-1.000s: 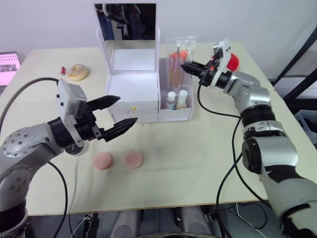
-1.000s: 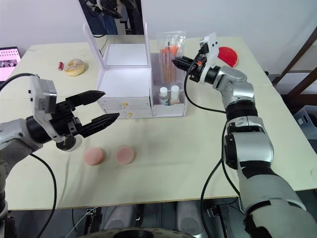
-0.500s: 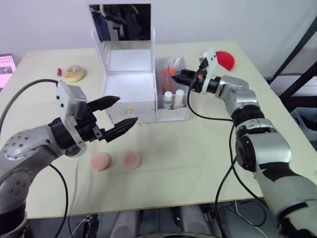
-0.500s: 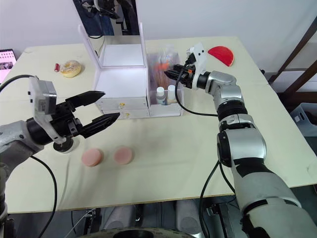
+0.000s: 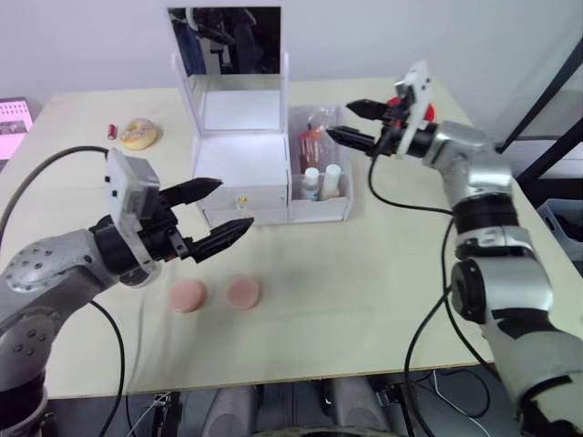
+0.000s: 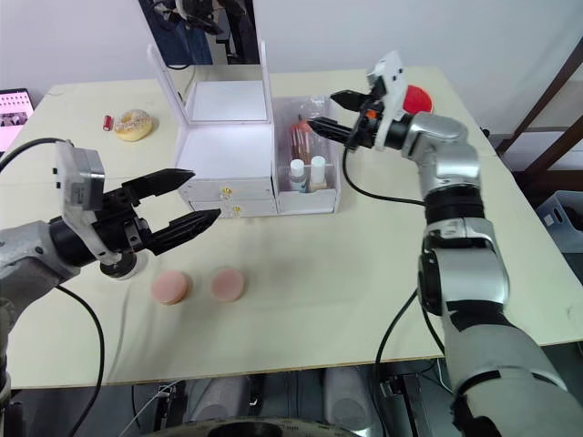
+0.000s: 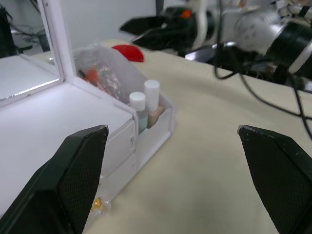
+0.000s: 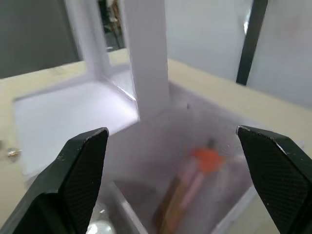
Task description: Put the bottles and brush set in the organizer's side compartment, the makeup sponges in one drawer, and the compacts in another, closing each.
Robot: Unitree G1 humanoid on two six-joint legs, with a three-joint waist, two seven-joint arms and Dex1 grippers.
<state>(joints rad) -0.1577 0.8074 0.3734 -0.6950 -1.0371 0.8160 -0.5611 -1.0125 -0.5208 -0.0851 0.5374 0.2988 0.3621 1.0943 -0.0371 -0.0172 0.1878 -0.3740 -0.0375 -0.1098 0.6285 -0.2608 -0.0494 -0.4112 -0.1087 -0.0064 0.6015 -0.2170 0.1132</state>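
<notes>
In the left eye view we see the white organizer (image 5: 244, 164) standing on the table (image 5: 364, 291) with its mirrored lid raised, and in its clear side compartment (image 5: 319, 173) sit two small bottles (image 5: 322, 182) at the front and the bagged brush set (image 5: 311, 146) behind them. Our right gripper (image 5: 353, 121) hovers just above and beside that compartment with its fingers spread wide and nothing between them. Our left gripper (image 5: 217, 208) hangs in front of the organizer's drawers (image 5: 244, 208), also spread wide and empty. Two pink makeup sponges (image 5: 216, 293) lie side by side on the table nearer to us, below the left gripper, and a red half-round thing rests behind the right arm. A beige round thing (image 5: 139, 133) lies far off to the left. In the left wrist view we look past two wide black fingers (image 7: 78, 170) at the drawer fronts, the white-capped bottles in the compartment, and the brush set in its crinkled bag, with the other gripper hovering beyond. In the right wrist view the fingers stand far apart over the compartment, where the orange-tipped brush set leans blurred inside.
</notes>
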